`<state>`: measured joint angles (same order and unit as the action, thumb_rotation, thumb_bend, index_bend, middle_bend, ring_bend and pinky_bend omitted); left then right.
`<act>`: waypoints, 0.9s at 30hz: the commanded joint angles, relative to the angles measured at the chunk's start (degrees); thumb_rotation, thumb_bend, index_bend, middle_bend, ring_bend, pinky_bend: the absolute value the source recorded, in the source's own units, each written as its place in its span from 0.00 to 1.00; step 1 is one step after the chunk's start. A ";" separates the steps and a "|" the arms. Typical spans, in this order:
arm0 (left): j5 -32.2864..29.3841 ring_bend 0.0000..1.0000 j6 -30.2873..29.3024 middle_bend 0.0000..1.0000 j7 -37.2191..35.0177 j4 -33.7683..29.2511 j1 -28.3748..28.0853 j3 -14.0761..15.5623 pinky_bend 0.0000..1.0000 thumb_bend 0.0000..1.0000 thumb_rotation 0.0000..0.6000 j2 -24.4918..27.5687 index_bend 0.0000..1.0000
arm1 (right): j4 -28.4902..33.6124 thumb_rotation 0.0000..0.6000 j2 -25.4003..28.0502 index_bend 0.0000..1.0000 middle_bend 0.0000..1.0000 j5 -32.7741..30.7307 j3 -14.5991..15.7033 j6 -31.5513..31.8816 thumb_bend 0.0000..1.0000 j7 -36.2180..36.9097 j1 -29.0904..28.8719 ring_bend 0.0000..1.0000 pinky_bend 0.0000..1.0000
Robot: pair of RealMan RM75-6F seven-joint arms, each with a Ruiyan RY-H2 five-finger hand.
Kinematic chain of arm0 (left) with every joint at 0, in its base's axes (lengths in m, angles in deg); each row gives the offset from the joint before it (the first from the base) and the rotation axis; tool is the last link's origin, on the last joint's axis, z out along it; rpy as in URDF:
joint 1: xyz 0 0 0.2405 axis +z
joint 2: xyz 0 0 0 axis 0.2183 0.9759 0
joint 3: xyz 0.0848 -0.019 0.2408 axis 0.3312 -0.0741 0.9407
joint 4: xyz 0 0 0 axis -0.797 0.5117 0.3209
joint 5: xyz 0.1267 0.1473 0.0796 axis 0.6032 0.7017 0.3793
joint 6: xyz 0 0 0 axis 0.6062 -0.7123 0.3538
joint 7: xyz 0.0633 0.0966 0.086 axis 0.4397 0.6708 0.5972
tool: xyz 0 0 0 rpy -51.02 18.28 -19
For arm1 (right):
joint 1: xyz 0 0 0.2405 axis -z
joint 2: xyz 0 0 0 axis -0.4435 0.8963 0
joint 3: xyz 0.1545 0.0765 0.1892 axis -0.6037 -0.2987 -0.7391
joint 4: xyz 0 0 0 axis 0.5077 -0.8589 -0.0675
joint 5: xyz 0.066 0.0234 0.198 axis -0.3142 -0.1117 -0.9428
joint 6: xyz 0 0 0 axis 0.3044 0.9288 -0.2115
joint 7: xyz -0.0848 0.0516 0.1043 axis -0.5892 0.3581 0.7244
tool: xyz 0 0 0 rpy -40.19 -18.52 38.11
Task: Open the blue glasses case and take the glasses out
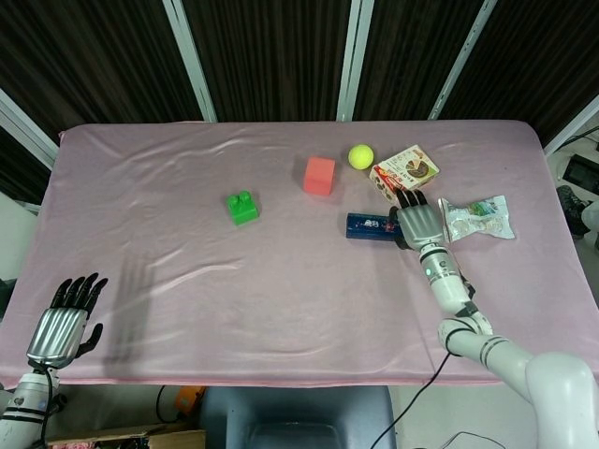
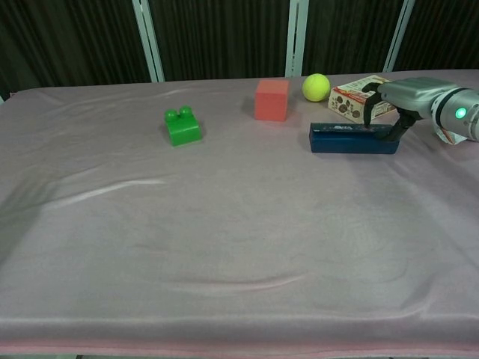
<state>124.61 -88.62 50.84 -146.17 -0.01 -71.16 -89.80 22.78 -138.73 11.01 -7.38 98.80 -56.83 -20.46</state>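
- Chest view shows my right robot hand (image 2: 389, 105) arched over the right end of the case (image 2: 353, 139), fingers curled down behind its far edge and the thumb down at its near right corner. It grips that end; the lid is starting to lift.
- Head view puts the case (image 1: 370, 225) on the pink surface (image 1: 187, 262), right of centre, its long axis running left to right, and it sticks out to the left from under my right robot hand (image 1: 417, 222).
- My left robot hand (image 1: 65, 323) hangs spread and empty off the near left corner of the surface, well apart from the case, so the right is far nearer.
- My judgement: the free left end is the part to steady or lift, and the right hand is far nearer to it.
- Writing: pale print runs along the top of the case, too small to read. The carton (image 2: 359, 96) just behind the case bears red lettering I cannot make out, nor the packet (image 1: 477, 219) print.
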 commanded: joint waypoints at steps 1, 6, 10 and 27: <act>-0.08 0.00 -0.02 0.00 0.03 -0.03 0.03 -0.01 0.03 0.42 1.00 -0.01 0.00 | 0.02 1.00 0.05 0.61 0.12 -0.07 -0.24 0.07 0.59 -0.06 -0.12 0.06 0.00; -0.39 0.00 0.21 0.00 0.00 0.02 -0.06 -0.12 0.03 0.42 1.00 0.00 0.00 | -0.43 1.00 -0.21 0.61 0.12 -0.65 -0.87 -0.29 0.59 -0.92 -0.81 0.06 0.00; -0.99 0.00 0.57 0.00 0.26 0.18 -0.15 -0.29 0.03 0.42 1.00 -0.09 0.00 | -3.81 1.00 -2.04 0.61 0.12 -2.24 -1.91 -2.14 0.59 -2.21 -2.56 0.06 0.00; -2.98 0.00 1.20 0.00 0.37 0.53 -0.27 -1.02 0.03 0.42 1.00 -0.16 0.00 | -24.82 1.00 -12.55 0.17 0.07 -7.15 -7.28 -9.25 0.46 -4.71 -11.98 0.05 0.00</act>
<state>121.63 -87.42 51.21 -145.63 -0.28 -72.17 -89.96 -1.69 -150.79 3.97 -14.12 89.55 -61.71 -31.90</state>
